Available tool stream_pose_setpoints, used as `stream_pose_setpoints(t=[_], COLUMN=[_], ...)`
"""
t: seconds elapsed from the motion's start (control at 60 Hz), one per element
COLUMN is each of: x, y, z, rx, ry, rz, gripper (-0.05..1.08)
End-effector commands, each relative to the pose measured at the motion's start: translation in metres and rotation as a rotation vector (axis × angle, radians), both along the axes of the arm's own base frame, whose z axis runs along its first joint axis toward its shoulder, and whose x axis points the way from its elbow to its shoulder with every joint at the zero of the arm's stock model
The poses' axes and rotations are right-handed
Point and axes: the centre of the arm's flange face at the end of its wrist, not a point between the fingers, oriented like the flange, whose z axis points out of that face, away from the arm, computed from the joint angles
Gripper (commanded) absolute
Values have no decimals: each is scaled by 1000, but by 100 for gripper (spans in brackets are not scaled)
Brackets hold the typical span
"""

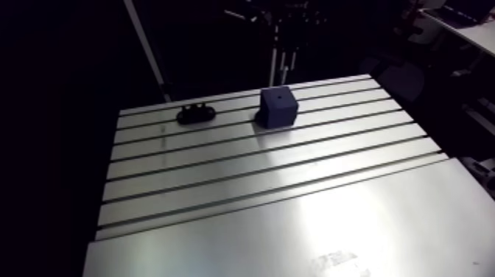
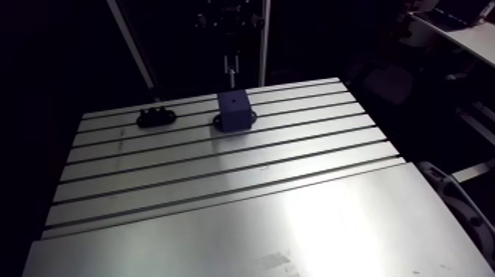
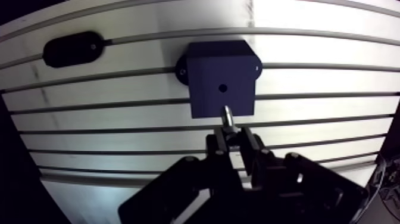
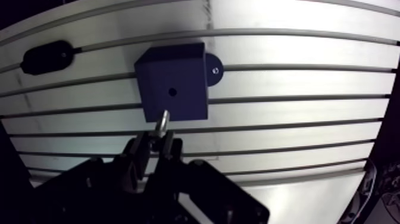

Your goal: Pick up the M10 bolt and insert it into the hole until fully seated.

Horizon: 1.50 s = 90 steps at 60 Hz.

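The M10 bolt (image 3: 228, 117) is clamped in the gripper (image 3: 231, 140), poised over the blue block (image 3: 221, 71) near its hole (image 3: 222, 87); insertion remains. A black holder (image 1: 196, 113) lies at the block's nine o'clock.

Black oval bracket (image 1: 196, 113) flat on slotted aluminium table (image 1: 295, 184), near far edge.

Light falls from overhead onto the worktop (image 1: 309, 221). Its smooth near part glares white, while the room beyond is almost black. The dark blue block (image 1: 278, 107) gives up little detail. In the wrist view the slots bow towards the edges, the claw (image 3: 233, 136) is a black silhouette, and the M10 bolt (image 3: 228, 117) pinched in it shows a small glint.
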Motion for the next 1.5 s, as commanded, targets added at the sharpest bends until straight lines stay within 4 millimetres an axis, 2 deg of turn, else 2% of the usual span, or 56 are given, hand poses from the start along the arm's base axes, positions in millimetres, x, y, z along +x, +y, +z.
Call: stream_pose_setpoints(t=[0.017, 1.5], x=[1, 0], y=[1, 0], z=[-4, -24], rx=[0, -5], ry=[-7, -13], rz=[-3, 0], gripper=[108, 108])
